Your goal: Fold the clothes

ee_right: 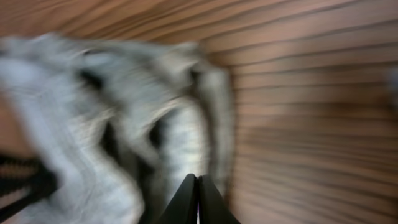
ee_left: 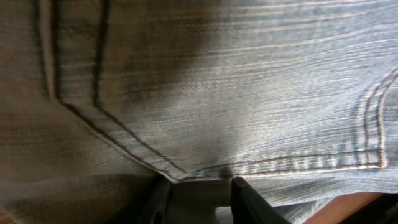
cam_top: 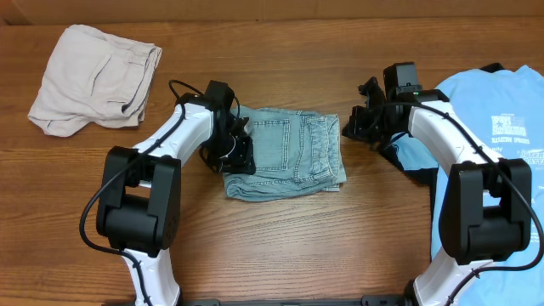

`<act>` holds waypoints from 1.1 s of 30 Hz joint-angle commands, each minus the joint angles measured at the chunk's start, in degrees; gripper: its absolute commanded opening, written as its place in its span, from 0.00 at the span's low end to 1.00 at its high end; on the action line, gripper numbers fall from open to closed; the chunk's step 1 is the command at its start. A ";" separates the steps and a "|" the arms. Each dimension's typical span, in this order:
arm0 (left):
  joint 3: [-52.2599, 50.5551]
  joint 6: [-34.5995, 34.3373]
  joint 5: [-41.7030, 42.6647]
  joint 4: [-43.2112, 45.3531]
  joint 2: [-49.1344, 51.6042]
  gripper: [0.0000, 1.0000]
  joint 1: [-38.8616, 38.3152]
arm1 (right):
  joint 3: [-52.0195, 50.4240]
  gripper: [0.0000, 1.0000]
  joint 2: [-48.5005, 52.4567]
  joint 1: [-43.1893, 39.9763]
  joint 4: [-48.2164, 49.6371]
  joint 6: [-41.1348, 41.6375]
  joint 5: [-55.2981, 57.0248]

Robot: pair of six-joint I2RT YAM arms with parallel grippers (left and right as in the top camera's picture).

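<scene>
Wooden table (cam_top: 280, 246); one jeans (cam_top: 285, 153), one trousers (cam_top: 93, 76)

Wood-grain table (cam_top: 280, 246), brown, w/ dark rail along far edge.

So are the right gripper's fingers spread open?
No, in the right wrist view the right gripper shows its two dark fingertips pressed together, empty, above the wooden table.

Folded jeans (cam_top: 289, 153) centre; left gripper (cam_top: 240, 153) apparently touching edge.
</scene>
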 commanded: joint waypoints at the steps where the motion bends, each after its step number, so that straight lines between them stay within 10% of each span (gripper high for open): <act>1: -1.77 0.63 -4.55 -0.57 0.26 0.41 0.33 | 1.90 0.04 0.24 -1.27 0.31 2.69 9.55; 3: -1.77 0.63 -4.55 -0.57 0.26 0.45 0.33 | 1.95 0.08 -0.46 -2.08 -0.42 -4.17 -1.31; 7: -1.77 0.63 -4.55 -0.13 0.26 0.56 0.33 | 1.88 0.66 -0.79 -1.79 -2.29 -8.85 -14.97; 14: -1.77 0.39 -4.55 0.68 0.26 0.62 0.33 | -0.74 0.89 -0.76 4.31 -2.56 -11.58 -13.38; 15: -1.77 0.24 -4.55 0.68 0.26 0.63 0.33 | -1.40 0.89 -0.70 5.31 -1.79 -11.21 -11.41; 18: -1.77 0.22 -4.55 0.70 0.26 0.63 0.33 | -2.58 0.34 -0.26 7.76 0.11 -7.28 -2.64; 21: -1.77 0.22 -4.57 0.66 0.26 0.64 0.33 | -2.58 0.04 0.15 8.46 1.55 -6.60 0.11; 33: -1.77 0.20 -4.50 0.94 0.26 0.77 0.33 | 5.66 0.04 -1.03 -1.62 0.15 8.24 0.42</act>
